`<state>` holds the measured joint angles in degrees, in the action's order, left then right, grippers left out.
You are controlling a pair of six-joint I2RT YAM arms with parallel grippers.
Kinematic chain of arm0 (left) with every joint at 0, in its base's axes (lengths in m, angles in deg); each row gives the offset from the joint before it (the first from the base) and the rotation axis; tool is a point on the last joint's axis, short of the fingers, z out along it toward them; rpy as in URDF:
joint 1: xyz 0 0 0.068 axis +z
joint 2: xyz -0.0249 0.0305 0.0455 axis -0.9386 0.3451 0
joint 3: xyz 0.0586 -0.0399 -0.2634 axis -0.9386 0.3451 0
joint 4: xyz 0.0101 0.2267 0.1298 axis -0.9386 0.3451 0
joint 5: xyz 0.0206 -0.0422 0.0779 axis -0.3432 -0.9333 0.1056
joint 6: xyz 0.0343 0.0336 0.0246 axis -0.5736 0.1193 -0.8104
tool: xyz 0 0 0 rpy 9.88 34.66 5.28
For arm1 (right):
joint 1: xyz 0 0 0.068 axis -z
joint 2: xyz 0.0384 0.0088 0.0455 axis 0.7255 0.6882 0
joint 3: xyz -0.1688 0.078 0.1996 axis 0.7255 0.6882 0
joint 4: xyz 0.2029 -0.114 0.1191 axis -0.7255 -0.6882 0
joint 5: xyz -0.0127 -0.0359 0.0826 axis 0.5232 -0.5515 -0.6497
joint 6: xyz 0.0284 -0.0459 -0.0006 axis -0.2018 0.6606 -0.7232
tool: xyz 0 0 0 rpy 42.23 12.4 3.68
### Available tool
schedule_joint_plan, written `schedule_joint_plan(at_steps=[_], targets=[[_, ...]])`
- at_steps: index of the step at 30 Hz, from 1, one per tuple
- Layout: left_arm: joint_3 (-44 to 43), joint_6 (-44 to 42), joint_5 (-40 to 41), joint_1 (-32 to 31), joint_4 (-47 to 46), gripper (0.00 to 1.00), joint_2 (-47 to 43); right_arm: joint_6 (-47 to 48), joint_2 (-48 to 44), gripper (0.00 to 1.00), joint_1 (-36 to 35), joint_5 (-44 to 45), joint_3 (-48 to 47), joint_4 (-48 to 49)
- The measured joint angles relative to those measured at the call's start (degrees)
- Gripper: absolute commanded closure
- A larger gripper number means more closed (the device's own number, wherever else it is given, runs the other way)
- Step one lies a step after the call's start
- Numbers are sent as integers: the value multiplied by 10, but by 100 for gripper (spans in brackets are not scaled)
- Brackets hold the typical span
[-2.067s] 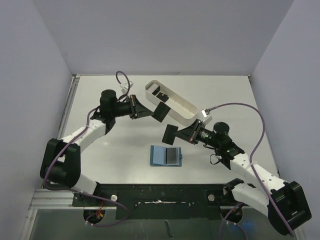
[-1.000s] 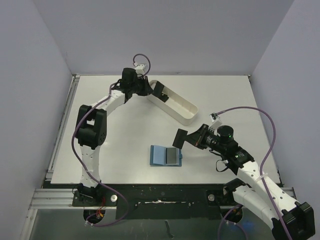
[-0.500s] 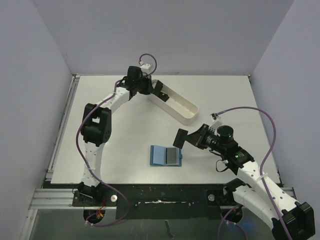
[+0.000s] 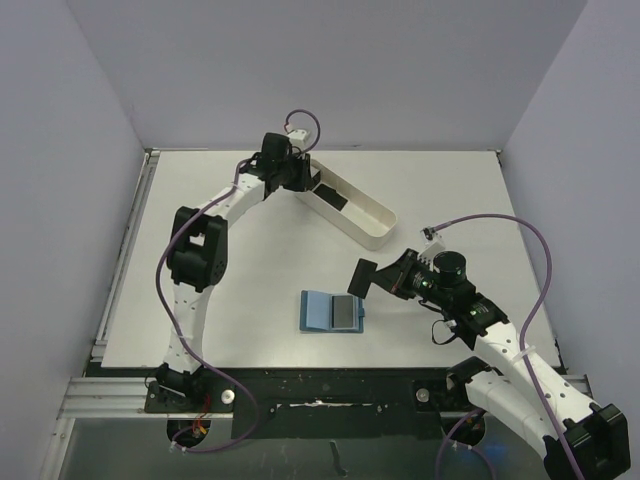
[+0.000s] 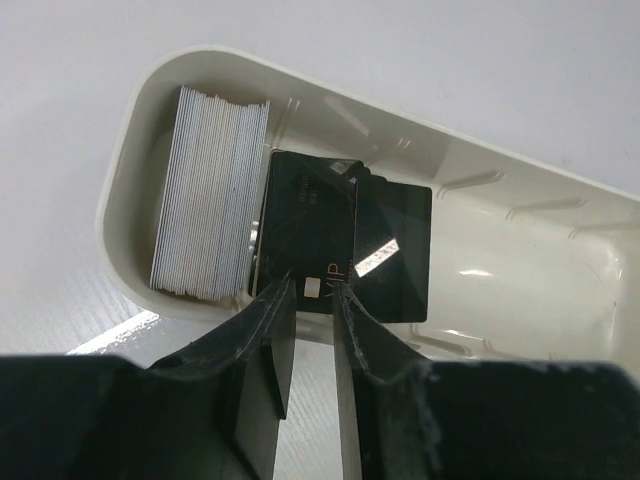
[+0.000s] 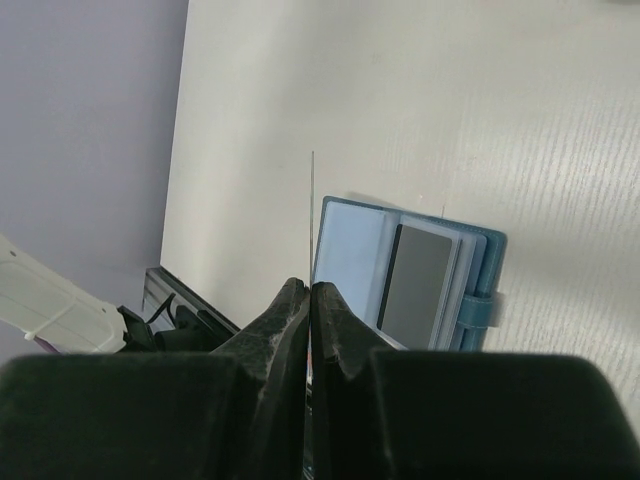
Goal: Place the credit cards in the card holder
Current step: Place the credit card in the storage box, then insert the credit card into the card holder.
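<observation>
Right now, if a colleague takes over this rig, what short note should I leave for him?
Left gripper: jaws a little apart, holding nothing, above the black cards in the white tray. A stack of light cards stands beside them.
Right gripper: shut on the held black card, near the open card holder.
Done: one dark card sits in a holder pocket.
Left: insert the held card, then the tray's cards.
</observation>
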<state>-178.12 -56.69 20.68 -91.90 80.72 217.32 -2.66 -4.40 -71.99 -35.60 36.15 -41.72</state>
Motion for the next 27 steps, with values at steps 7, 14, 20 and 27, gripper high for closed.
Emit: schedule_joint_plan(at_steps=[7,14,20,27], targets=[[47,31,12,0,9,75,-50,4,2,100,0,3,0,-2],[180,95,9,0,19,76,-191,5,25,100,0,-6,8,23],[350,153,-33,-4,-13,83,-316,20,49,100,-2,-10,9,27],[496,190,-68,-59,-42,100,-376,24,86,100,-16,-21,13,53]])
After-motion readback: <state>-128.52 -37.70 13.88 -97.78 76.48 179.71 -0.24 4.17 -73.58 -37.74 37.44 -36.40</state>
